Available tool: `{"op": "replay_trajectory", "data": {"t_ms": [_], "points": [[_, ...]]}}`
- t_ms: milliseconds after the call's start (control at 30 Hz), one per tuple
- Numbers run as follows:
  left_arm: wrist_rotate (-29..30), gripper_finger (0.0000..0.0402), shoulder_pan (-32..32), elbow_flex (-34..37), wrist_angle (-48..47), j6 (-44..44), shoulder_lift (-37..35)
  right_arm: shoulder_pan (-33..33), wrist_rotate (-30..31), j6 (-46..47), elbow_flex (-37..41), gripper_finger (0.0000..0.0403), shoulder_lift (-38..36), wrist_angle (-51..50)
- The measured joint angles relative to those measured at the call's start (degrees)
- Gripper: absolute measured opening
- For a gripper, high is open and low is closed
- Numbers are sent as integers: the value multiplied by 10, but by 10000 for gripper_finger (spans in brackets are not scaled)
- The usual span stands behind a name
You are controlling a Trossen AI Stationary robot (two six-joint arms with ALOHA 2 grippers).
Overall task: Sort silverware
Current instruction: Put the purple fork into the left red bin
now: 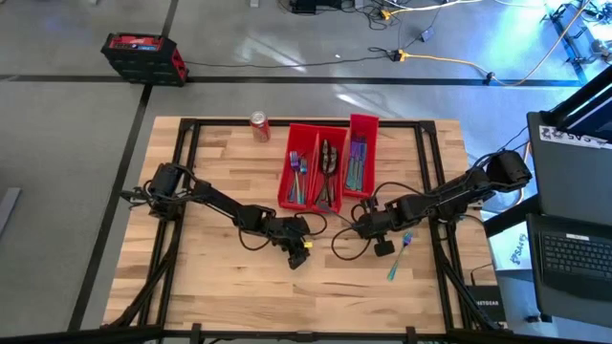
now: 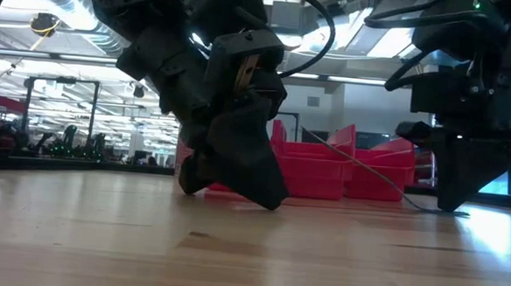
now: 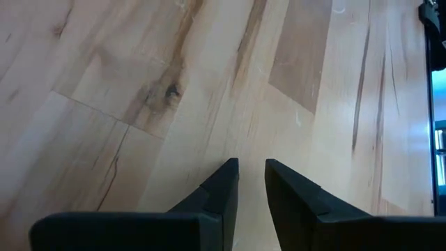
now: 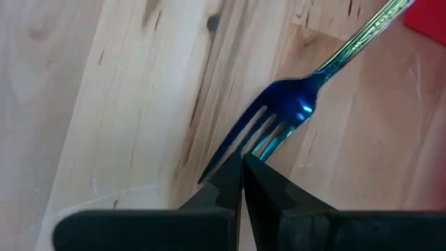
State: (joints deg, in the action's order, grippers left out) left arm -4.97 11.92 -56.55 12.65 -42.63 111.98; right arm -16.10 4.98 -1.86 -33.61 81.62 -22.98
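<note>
One iridescent blue-teal fork (image 1: pixel 400 258) lies on the wood toward the table's right near part. My right gripper (image 1: pixel 382 247) is low to the left of it, and the right wrist view shows the fingers (image 4: pixel 242 159) shut at a second fork's tines (image 4: pixel 279 122), with the handle (image 4: pixel 362 31) running away from them. My left gripper (image 1: pixel 298 253) hangs close over bare wood near the middle of the table, its fingers (image 3: pixel 251 164) a little open and holding nothing. More silverware (image 1: pixel 328 170) lies inside three red bins. My right gripper is shut at the free ends of the second fork's middle tines (image 4: pixel 252 143), coming from above and pointing down. The outer tines show on either side of the fingertips. The fingertips hide whether a tine is pinched between them. This fork is tilted, its handle raised off the table toward the bins.
Three long red bins (image 1: pixel 293 199) stand side by side at the far middle, with a red soda can (image 1: pixel 259 125) to their left. A dark cable (image 1: pixel 339 244) loops above the wood between the grippers. A black frame rail (image 1: pixel 435 191) runs along the table's sides.
</note>
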Motion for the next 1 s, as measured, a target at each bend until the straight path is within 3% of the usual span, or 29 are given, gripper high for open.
{"op": "replay_trajectory", "data": {"t_ms": [333,667,1000], "points": [[0,61,0,0,0,5,0,0,16,1,0,0,0,-15],[-1,61,0,0,-1,9,0,0,124,59,0,0,0,-26],[-24,61,11,0,-1,-19,0,0,109,98,0,0,0,-26]]}}
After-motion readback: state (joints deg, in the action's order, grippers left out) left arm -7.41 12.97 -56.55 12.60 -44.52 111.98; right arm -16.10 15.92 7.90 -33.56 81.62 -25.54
